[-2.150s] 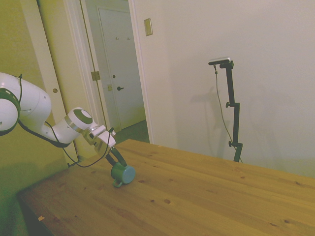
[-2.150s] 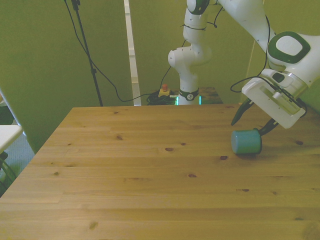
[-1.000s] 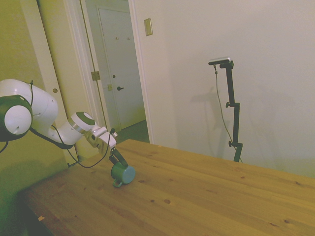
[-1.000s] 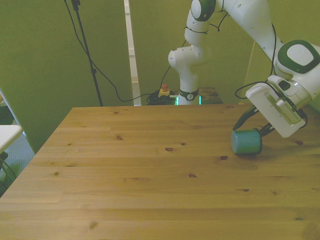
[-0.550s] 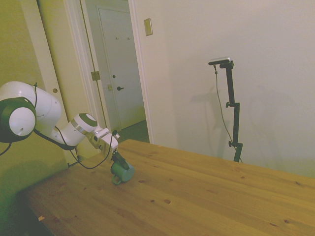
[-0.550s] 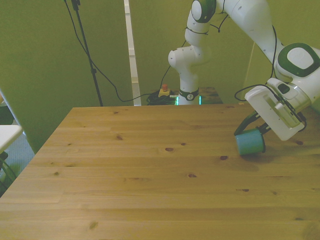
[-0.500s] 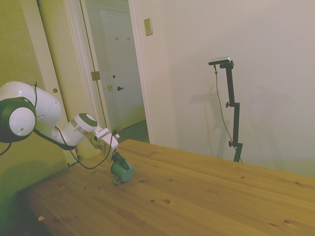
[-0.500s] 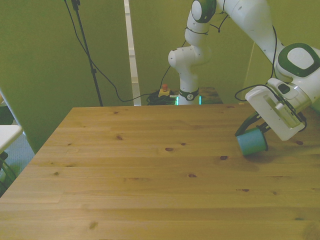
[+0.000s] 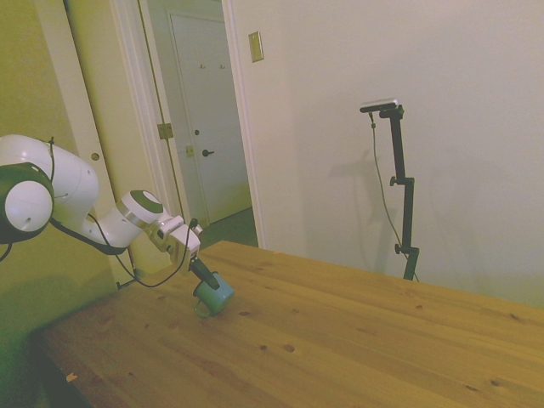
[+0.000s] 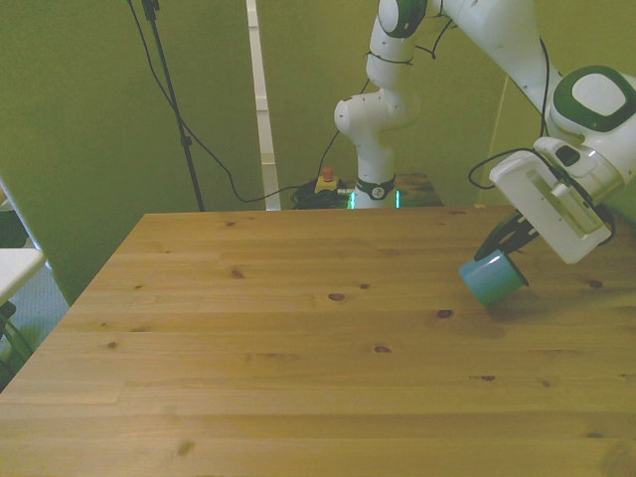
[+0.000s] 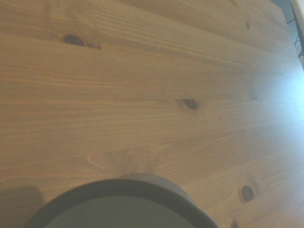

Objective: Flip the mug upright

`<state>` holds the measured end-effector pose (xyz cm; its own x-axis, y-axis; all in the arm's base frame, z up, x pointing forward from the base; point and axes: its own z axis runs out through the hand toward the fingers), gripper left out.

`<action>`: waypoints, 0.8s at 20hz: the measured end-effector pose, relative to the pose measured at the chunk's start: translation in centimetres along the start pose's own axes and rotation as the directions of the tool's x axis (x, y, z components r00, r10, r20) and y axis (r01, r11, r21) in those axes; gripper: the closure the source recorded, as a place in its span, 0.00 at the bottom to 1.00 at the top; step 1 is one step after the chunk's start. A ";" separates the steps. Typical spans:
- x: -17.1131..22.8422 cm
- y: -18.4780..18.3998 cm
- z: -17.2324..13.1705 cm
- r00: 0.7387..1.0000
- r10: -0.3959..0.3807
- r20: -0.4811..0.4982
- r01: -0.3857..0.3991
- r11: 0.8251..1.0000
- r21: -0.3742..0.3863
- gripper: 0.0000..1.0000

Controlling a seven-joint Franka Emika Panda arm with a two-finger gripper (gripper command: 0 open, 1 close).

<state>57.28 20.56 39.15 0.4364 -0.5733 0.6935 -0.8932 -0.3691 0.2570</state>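
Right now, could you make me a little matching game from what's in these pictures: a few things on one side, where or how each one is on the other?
Things:
1. mug
2. pincer
3. table
4. door

States:
A. bare wood with dark knots
B. tilted, held by the rim
C. shut, in the room behind
D. closed on the teal cup's rim

Pairs: 1-B, 2-D, 3-A, 4-C
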 end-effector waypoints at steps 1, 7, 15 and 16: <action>0.4 0.5 -0.3 1.000 0.005 -0.001 -0.005 1.000 0.004 1.00; 3.2 3.7 -1.6 0.995 0.038 0.091 -0.052 0.987 0.150 1.00; 9.6 10.7 2.8 0.938 -0.025 0.345 -0.128 0.901 0.413 1.00; 9.8 11.0 3.7 0.928 -0.041 0.370 -0.132 0.893 0.429 1.00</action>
<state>52.11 8.16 46.23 0.4817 -0.7879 0.3838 -0.8090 -0.5681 -0.1509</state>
